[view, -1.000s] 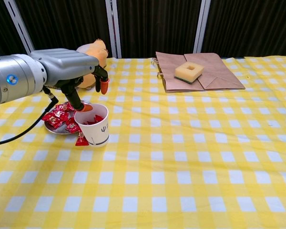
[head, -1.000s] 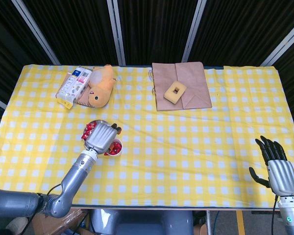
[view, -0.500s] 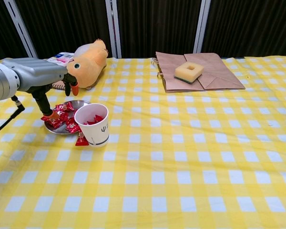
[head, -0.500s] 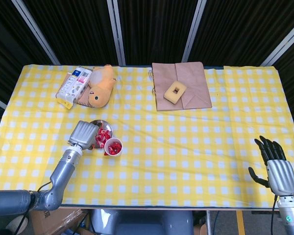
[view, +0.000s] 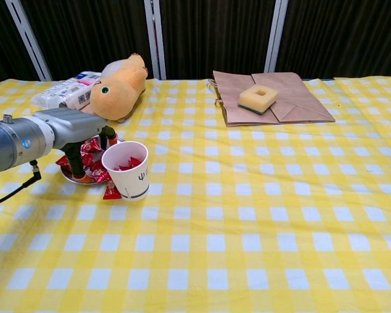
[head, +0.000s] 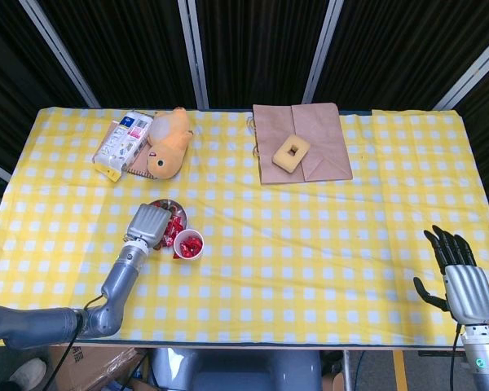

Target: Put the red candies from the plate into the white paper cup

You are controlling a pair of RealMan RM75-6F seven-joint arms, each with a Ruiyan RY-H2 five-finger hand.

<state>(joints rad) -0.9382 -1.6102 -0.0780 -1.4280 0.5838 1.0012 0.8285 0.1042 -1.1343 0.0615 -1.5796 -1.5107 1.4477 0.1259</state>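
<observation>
The red candies (view: 91,164) are lying heaped on the small metal plate (view: 70,176) at the table's left, just beside the white paper cup (view: 131,170), which is already holding several; one candy (view: 111,192) is lying on the cloth touching the cup's base. They look light, crinkly and slippery in their wrappers, so pinching a single one across its middle seems best. The left hand (view: 78,134) is hanging over the plate, fingertips (view: 80,175) pointing down among the candies; whether it is gripping one, I cannot tell. The right hand (head: 460,281) is resting apart, fingers spread, holding nothing.
</observation>
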